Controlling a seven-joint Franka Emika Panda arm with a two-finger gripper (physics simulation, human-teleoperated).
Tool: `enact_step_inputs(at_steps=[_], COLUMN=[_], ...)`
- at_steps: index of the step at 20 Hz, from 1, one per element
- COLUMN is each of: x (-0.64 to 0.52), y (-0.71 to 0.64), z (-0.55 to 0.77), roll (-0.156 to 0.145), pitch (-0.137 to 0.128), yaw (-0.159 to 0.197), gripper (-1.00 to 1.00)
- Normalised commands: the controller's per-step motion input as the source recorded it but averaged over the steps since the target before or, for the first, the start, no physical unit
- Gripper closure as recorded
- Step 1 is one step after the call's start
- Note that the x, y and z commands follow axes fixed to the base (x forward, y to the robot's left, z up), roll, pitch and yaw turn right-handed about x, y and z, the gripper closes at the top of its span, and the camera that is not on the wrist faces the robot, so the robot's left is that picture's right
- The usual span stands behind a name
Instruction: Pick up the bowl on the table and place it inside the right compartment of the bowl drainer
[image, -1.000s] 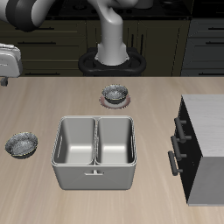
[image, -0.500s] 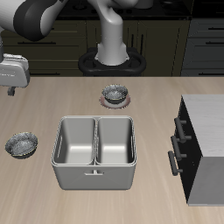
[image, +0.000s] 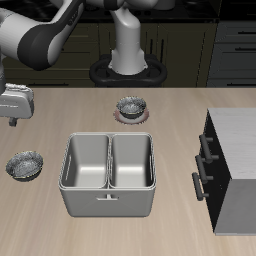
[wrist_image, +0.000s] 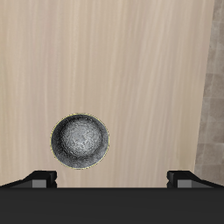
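The bowl (image: 25, 165) is a small metallic-grey dish with a speckled inside, resting on the table nearer the front edge and beside the bowl drainer (image: 108, 175). The drainer is a grey metal tub with two wells, both empty. My gripper (image: 12, 118) hangs above the table, farther back than the bowl and well above it. In the wrist view the bowl (wrist_image: 80, 141) lies below the gripper (wrist_image: 112, 178), off-centre toward one fingertip. The fingers (wrist_image: 39, 178) stand wide apart with nothing between them, so the gripper is open.
A twin bowl (image: 131, 108) on a pinkish disc sits farther back, near the robot's base. A grey cabinet box (image: 235, 170) with a dark front stands on the drainer's far side. The table's side edge (wrist_image: 208, 122) runs close by the bowl.
The arm has swung the gripper lower and nearer the table's front edge, closer to the bowl. The bowl, the drainer and everything else have stayed put.
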Motion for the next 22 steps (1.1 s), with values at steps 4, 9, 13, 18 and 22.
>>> enact_step_inputs(at_steps=[4,9,13,18,22], x=[0.04,-0.05,-0.16,-0.11,-0.08], y=[-0.03,-0.04,0.05,-0.02,-0.08], z=[-0.4,-0.46,-0.2,-0.16,-0.23], roll=[-0.01,-0.039,0.017,-0.007,-0.008], pitch=[0.044,0.069,0.029,0.006,0.012], yaw=[-0.001,-0.009,0.016,-0.003,0.006], gripper=[-1.0,-1.0,-1.0,-1.0,-1.0])
